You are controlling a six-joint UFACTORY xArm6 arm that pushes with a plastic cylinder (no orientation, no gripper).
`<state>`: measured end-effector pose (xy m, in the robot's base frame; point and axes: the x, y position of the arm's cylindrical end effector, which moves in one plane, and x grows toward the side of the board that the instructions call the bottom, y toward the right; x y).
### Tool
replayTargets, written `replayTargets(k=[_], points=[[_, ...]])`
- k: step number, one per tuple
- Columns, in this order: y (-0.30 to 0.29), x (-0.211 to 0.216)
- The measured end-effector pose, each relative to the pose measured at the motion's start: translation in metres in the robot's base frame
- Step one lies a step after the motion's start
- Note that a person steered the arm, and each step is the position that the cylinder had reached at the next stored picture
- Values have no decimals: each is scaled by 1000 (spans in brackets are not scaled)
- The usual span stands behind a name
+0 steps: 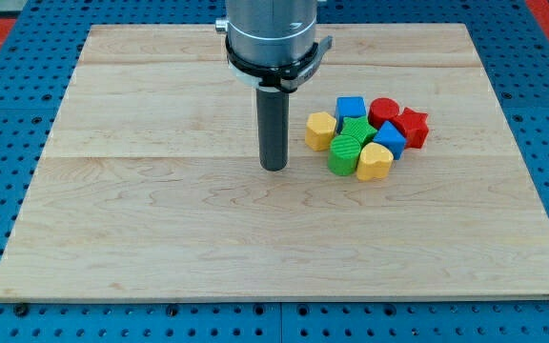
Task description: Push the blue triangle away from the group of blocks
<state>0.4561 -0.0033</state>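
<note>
Camera view: the blue triangle (390,138) sits inside the cluster of blocks on the right half of the counter (160,238), hemmed in on every side but the view's lower right. It touches the red star-shaped block (413,128) on the view's right, the yellow heart (374,162) just below it toward the view's bottom, and the green blocks on its left — one a green star-like piece (357,131), the other a ribbed green cylinder (344,154) lying nearer the view's bottom. Above the triangle, toward the view's top, stand a blue cube (351,108) and a red cylinder (383,111), side by side. A yellow hexagonal block (319,130) marks the cluster's left edge.

My tip (274,168) rests on the bare wood to the view's left of the group, near the yellow hexagon and the green cylinder but touching neither. It is well apart from the blue triangle, with the green blocks between. No pincer is fitted — only the straight dark rod.
</note>
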Motion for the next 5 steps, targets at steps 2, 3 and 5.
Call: replayTargets(k=[2,3,5], points=[[91,38],[186,21],[191,-21]])
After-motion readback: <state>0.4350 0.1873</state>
